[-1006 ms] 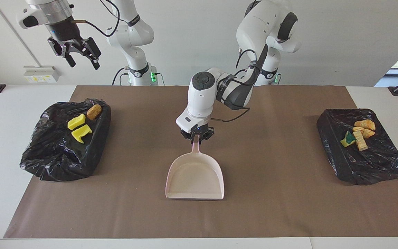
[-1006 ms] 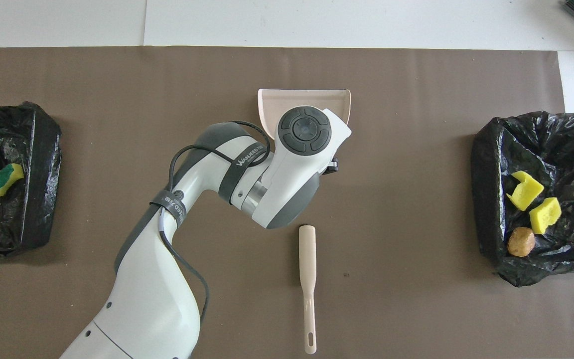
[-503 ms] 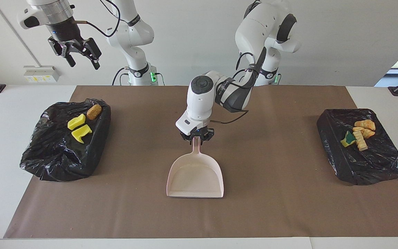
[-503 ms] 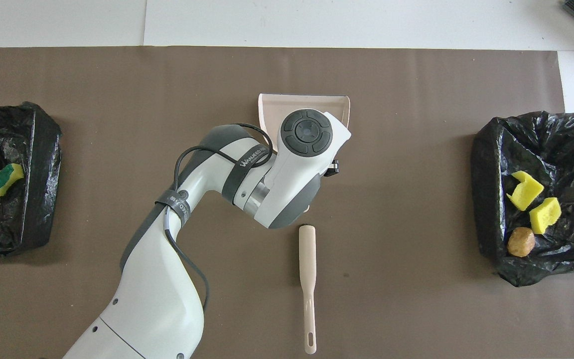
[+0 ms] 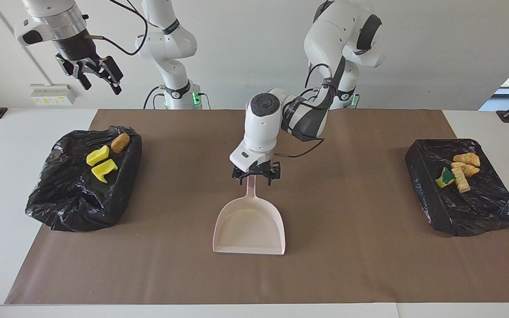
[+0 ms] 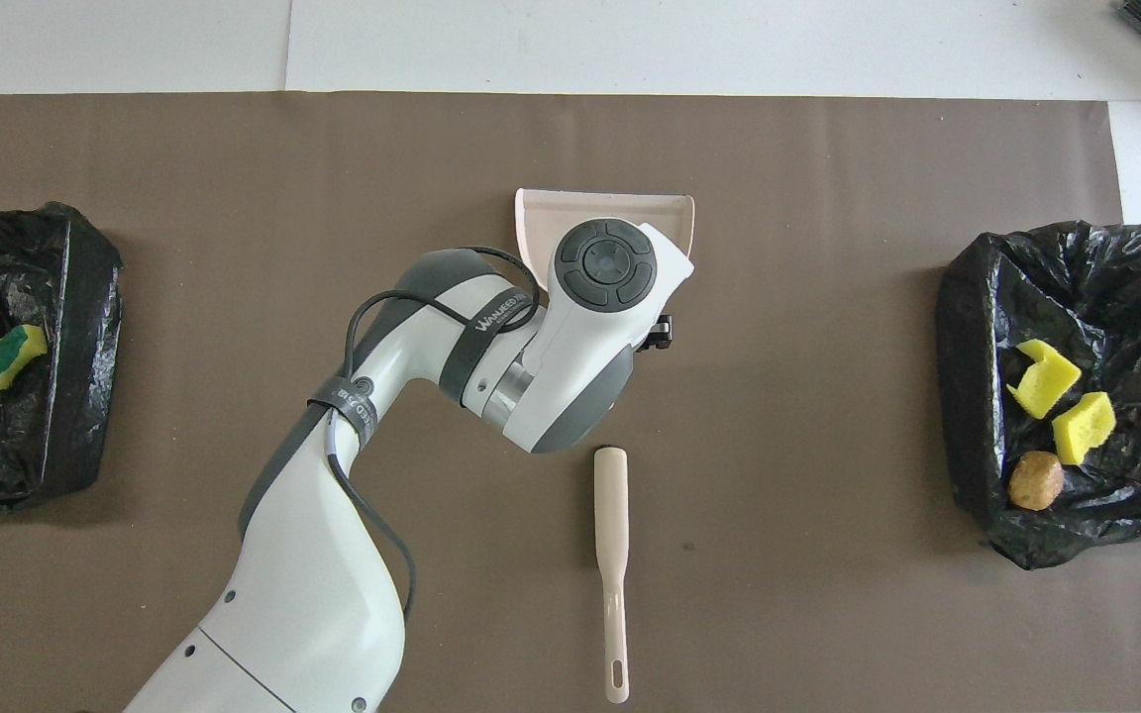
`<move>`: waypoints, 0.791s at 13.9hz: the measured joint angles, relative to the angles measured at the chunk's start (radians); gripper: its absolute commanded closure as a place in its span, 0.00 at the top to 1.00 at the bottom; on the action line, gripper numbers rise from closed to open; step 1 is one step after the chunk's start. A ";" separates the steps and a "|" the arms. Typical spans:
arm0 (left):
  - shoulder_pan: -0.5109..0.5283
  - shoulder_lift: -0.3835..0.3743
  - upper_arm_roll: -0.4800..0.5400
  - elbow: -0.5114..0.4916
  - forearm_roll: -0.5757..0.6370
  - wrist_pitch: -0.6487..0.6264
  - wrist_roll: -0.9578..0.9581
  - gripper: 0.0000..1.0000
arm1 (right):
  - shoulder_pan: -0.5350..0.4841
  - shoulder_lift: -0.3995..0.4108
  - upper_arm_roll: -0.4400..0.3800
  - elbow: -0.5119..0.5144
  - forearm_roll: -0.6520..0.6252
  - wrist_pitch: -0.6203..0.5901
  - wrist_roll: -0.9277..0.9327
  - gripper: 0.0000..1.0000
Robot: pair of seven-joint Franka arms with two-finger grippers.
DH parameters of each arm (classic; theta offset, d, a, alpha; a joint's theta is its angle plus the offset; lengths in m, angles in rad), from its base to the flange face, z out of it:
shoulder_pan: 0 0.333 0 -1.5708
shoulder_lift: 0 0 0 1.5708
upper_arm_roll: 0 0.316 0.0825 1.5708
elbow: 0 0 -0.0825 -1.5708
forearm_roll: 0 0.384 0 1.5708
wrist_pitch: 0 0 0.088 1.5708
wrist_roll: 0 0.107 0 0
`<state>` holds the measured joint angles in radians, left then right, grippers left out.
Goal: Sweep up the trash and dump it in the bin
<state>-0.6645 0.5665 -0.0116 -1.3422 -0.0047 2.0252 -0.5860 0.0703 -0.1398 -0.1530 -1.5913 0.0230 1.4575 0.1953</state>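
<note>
Pale pink dustpan [image 5: 249, 229]: lies flat on the brown mat [image 5: 351, 265] at frame centre, pan empty, handle pointing up-frame.
Left gripper [image 5: 255, 175]: half a second ago we saw it clenched on the handle; now its fingers stand spread to either side, so it has released.
Right gripper [image 5: 90, 73]: waits high in a top corner, fingers apart, holding nothing.
Trash: all of it is binned at the frame's mid-height edges. Two yellow chunks [image 5: 97, 155] and the bun [image 5: 120, 142] are in the right arm's bin [image 5: 73, 207]. The pastries [image 5: 466, 159] and a yellow-green sponge [image 5: 446, 176] are in the left arm's bin [image 5: 471, 216].
Meaning: we judge the dumping finished and the tool parked.
</note>
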 measured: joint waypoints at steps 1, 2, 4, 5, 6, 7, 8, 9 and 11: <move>0.008 -0.037 0.024 -0.019 0.000 -0.002 0.064 1.00 | -0.003 0.006 0.007 0.006 0.000 0.000 0.000 1.00; 0.022 -0.086 0.049 -0.051 0.000 -0.004 0.131 1.00 | -0.002 0.011 0.009 0.010 0.000 0.000 0.000 1.00; 0.053 -0.182 0.098 -0.120 0.000 -0.010 0.245 1.00 | -0.001 0.014 0.009 0.012 0.000 -0.001 0.000 1.00; 0.079 -0.232 0.111 -0.148 0.000 -0.025 0.311 1.00 | -0.001 0.014 0.009 0.013 0.000 -0.002 0.000 1.00; 0.117 -0.284 0.117 -0.171 0.000 -0.056 0.382 1.00 | -0.001 0.014 0.009 0.013 0.000 -0.004 0.000 1.00; 0.157 -0.333 0.119 -0.186 0.000 -0.103 0.440 1.00 | -0.001 0.014 0.009 0.013 0.000 -0.007 0.000 1.00; 0.197 -0.379 0.121 -0.193 0.000 -0.158 0.486 1.00 | -0.001 0.014 0.009 0.013 0.000 -0.009 0.000 1.00; 0.233 -0.417 0.122 -0.196 0.000 -0.200 0.526 1.00 | -0.001 0.014 0.009 0.014 0.000 -0.010 0.000 1.00; 0.306 -0.483 0.124 -0.198 0.000 -0.269 0.630 1.00 | -0.001 0.014 0.010 0.016 0.000 -0.010 0.000 1.00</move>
<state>-0.3584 0.0835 0.1125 -1.5400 -0.0044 1.7561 0.0438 0.0690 -0.1262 -0.1431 -1.5754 0.0230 1.4474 0.1953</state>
